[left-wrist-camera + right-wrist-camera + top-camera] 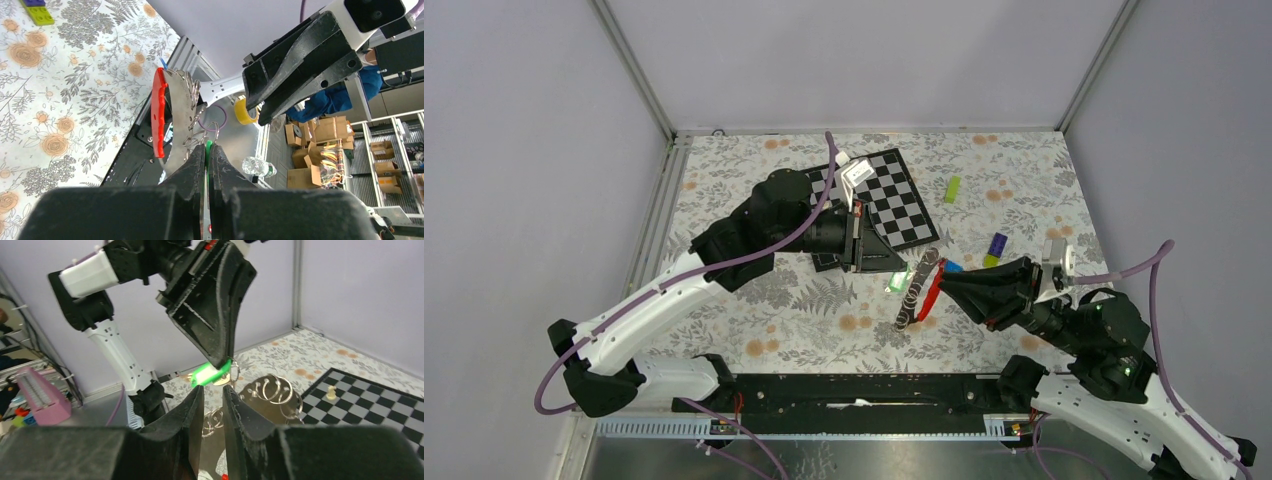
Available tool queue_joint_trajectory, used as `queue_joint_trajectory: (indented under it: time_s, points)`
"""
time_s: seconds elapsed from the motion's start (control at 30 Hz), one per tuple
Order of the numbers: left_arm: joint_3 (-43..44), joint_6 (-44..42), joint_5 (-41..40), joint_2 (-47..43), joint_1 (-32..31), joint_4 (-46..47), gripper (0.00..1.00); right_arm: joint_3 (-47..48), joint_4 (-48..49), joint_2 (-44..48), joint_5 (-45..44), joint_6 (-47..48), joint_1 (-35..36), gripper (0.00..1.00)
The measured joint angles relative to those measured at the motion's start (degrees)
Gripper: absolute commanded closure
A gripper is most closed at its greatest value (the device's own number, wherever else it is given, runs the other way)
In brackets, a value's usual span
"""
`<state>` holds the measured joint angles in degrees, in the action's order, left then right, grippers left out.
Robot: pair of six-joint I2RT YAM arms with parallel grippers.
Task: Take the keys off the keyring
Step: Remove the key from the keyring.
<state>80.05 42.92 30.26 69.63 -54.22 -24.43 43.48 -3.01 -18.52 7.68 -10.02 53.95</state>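
Note:
My left gripper (207, 150) is shut on the green head of a key (207, 148), held up above the table. From that key hangs the keyring (187, 107): several silvery rings on a flat metal piece with a red strap (160, 112). From above, the green key (899, 280), keyring (916, 292) and red strap (932, 295) sit between both grippers. My right gripper (214, 390) is just below the green key (210, 372), its jaws a narrow gap apart. Rings (272, 390) show behind them, and a red bit shows low in the gap. A blue key head (952, 266) lies beside the right gripper (944, 285).
A chessboard (894, 200) lies behind the left gripper, with a small pawn (331, 391) on it. A lime-green block (952, 188) and a purple-and-yellow block (996, 247) lie to the right on the floral cloth. Grey walls close in the table.

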Motion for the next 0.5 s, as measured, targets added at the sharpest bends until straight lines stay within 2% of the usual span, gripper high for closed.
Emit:
queue_joint_trajectory:
  time_s: [0.27, 0.5]
  points:
    - [0.0, 0.02, 2.64, 0.37, 0.0, 1.86, 1.0, -0.72, 3.41, -0.87, 6.84, -0.07, 0.0, 0.73]
    - [0.0, 0.04, 5.44, 0.72, 0.0, 3.17, 1.0, -3.02, 6.05, -0.94, 11.58, 0.92, 0.0, 0.69]
